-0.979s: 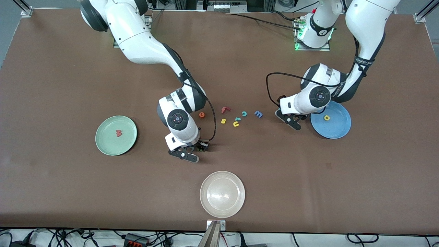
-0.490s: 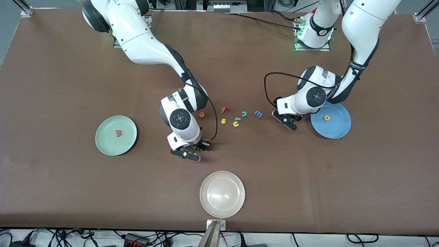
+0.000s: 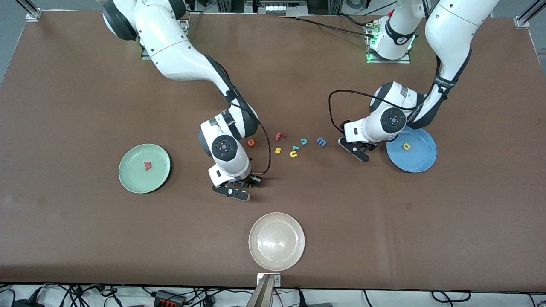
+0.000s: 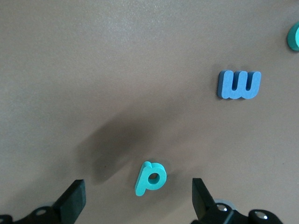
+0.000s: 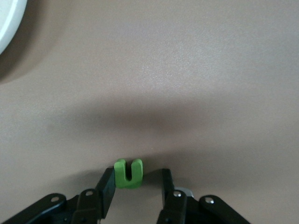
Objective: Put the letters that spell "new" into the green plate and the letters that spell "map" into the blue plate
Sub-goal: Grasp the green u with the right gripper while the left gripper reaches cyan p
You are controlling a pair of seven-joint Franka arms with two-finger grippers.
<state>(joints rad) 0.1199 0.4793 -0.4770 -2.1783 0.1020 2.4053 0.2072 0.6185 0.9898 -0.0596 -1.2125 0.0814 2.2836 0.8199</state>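
The green "n" (image 5: 128, 173) stands on the table between the fingers of my right gripper (image 5: 137, 176). One finger touches it and a small gap remains at the other. In the front view this gripper (image 3: 251, 182) is low over the table, nearer the camera than the letter cluster. My left gripper (image 4: 138, 198) hangs wide open over the teal "p" (image 4: 151, 178), beside the blue plate (image 3: 420, 160). The blue "m" (image 4: 238, 84) lies close by. A yellow letter (image 3: 406, 146) lies on the blue plate. The green plate (image 3: 136, 179) holds the red "w" (image 3: 147, 165). The orange "e" (image 3: 251, 143) lies beside the right arm.
Loose letters lie mid-table: a red "f" (image 3: 279, 136), a yellow "s" (image 3: 277, 150), a yellow "u" (image 3: 293, 154) and a teal "c" (image 3: 303, 141). A whitish plate (image 3: 276, 241) sits near the table's front edge.
The right gripper's fingers have narrowed around the green "n". The left gripper shifted a little toward the letter cluster, then held still.
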